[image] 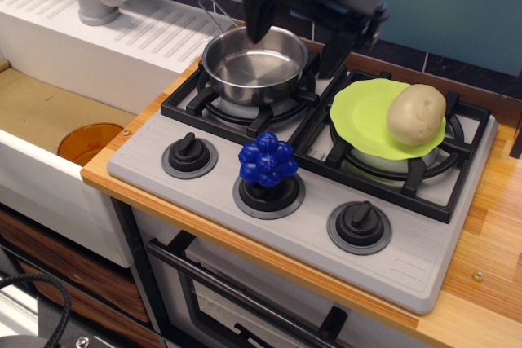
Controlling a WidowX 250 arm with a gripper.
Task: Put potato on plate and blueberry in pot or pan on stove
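No writing legible anywhere. My pincer (pixel 295 45) hangs wide and empty over the pot's (pixel 254 63) far rim. Potato (pixel 416 113) on plate (pixel 363 116) right of pot; blueberry (pixel 267 160) atop middle knob, open stove (pixel 408 254) deck around it.

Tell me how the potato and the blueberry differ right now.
The potato is smooth, pale tan and oval; the blueberry is a bumpy, glossy deep-blue cluster. The potato looks larger than the blueberry. The potato lies on the green plate, while the blueberry sits atop the middle knob, not in the pot. Both are on the stove, untouched by the tool.
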